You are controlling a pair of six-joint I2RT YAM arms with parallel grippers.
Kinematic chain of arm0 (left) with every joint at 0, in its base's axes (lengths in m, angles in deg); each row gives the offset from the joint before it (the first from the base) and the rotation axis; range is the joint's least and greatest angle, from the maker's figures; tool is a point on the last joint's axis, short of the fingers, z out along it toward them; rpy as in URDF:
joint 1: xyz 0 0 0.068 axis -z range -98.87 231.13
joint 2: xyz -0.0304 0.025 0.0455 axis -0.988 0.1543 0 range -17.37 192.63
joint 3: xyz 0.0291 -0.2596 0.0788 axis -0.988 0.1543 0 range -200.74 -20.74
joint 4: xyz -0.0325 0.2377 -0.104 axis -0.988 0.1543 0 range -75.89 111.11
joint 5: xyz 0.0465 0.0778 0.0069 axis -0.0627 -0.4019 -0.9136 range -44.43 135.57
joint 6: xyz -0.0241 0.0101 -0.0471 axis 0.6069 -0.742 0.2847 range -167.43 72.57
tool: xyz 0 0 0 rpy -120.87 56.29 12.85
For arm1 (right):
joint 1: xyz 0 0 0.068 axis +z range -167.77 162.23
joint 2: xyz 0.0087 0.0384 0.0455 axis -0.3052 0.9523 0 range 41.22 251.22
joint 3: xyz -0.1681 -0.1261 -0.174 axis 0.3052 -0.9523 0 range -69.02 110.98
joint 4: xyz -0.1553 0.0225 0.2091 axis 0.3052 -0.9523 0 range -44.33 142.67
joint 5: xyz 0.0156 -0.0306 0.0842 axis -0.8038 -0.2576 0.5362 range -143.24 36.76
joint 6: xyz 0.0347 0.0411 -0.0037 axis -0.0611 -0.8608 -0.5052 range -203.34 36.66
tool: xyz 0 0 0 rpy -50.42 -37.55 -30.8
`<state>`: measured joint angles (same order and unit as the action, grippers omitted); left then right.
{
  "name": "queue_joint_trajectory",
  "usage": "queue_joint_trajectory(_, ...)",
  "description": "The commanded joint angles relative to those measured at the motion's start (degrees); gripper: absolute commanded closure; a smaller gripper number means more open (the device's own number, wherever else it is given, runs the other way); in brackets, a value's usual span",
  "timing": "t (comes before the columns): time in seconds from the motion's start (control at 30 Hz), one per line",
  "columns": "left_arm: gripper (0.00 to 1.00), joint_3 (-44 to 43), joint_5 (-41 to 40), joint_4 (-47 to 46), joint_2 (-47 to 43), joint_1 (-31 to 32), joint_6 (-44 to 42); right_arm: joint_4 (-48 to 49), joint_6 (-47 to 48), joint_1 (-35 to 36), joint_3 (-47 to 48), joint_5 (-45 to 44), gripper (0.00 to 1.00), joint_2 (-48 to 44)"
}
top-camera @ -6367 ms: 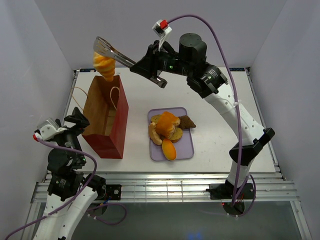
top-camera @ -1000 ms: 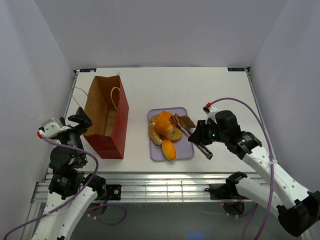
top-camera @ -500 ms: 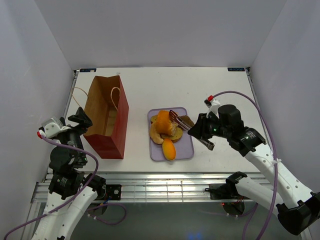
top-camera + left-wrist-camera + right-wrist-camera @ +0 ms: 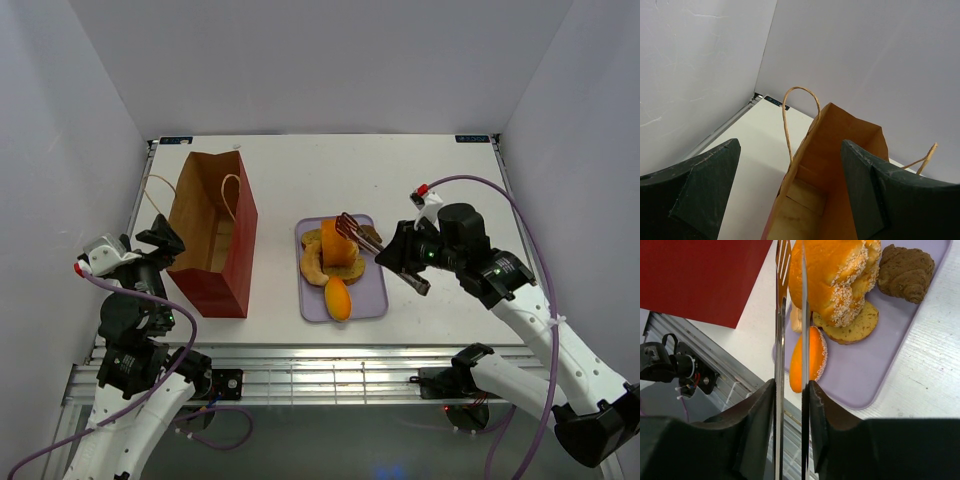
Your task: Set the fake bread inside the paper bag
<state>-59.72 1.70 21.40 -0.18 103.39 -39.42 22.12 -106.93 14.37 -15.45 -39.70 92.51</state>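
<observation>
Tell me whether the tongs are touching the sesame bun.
Touching. The right wrist view shows the tongs opening against the left edge of the sesame bun.

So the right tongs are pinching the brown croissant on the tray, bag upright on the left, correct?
Not quite: the tongs are opening at the orange seeded bun, not the brown croissant, as the right wrist view shows. The bag does stand upright on the left.

No legible text or markings
</observation>
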Motion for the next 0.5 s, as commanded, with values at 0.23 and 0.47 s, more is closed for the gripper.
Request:
queue_joint_trajectory(0.23, 0.08, -0.22, 0.90, 0.45, -0.05, 0.24, 0.16, -0.13, -0.83, -0.24, 0.76, -3.61, 0.56, -3.12)
queue_joint_trajectory(0.47, 0.08, -0.13, 0.99, 0.53, -0.05, 0.24, 0.16, -0.39, -1.63, -0.76, -0.21, -5.98, 0.46, -3.47)
